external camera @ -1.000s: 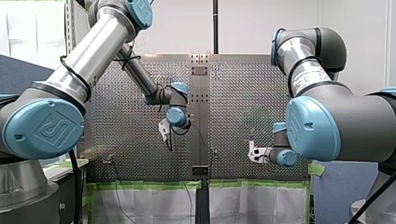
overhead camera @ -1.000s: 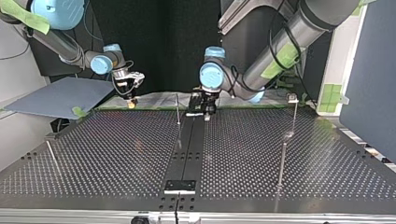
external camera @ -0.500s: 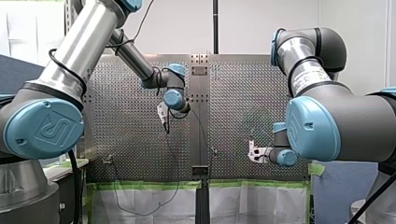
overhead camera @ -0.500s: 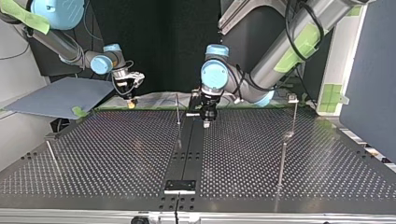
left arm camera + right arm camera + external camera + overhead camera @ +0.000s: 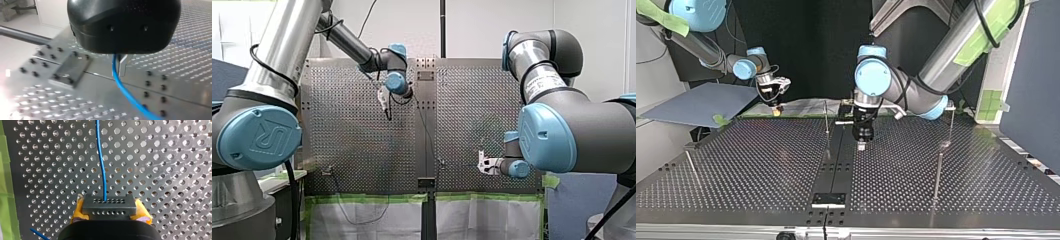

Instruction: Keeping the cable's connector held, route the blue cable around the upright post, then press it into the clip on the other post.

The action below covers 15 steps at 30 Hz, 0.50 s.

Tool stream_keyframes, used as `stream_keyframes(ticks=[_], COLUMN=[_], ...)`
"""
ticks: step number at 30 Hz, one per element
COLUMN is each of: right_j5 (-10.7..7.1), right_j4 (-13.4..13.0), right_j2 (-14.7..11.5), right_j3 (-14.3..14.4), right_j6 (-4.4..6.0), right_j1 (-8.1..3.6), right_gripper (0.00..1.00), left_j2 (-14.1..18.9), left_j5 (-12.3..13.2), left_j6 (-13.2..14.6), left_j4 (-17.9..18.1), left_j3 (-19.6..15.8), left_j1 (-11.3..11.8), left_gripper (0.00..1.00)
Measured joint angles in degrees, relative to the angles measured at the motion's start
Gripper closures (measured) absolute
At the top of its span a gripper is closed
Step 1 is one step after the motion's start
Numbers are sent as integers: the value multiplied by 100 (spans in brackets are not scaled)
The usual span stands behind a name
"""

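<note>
The blue cable [image 5: 124, 91] leaves the closed metal fingers [image 5: 123, 67] of my left gripper [image 5: 119, 71] and trails away over the perforated plate. In the top view that gripper [image 5: 862, 143] hangs low over the table, just beside the black centre strip [image 5: 836, 162] and a little past the thin upright post [image 5: 826, 119]. My right gripper [image 5: 109, 210] holds the dark grey connector [image 5: 108, 204] between yellow pads [image 5: 78, 208], and the cable [image 5: 101, 157] runs straight out ahead of it. It sits at the table's edge [image 5: 776, 107]. A taller post carrying a clip [image 5: 949, 106] stands at the top view's right.
A third short post [image 5: 691, 167] leans at the top view's left. A small black plate [image 5: 828, 199] lies on the centre strip near the table's near edge. A grey-blue board [image 5: 701, 102] rests beyond the table at the top view's left.
My left gripper has carried the cable away from the arms' side, nearer in the top view and upward in the front view. My right gripper has stayed put.
</note>
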Motion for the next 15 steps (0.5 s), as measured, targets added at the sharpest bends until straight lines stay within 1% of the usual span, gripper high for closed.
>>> stream_keyframes(ticks=[5,15], right_j5=[0,0], right_j4=[-2,-6], right_j2=[2,8], right_j3=[-1,-1], right_j6=[0,0], right_j1=[0,1], right_gripper=[100,100], left_j2=[282,780], left_j5=[-199,-366], left_j6=[35,45], left_j4=[-213,-367], left_j3=[22,79], left_j1=[28,117], left_gripper=[100,100])
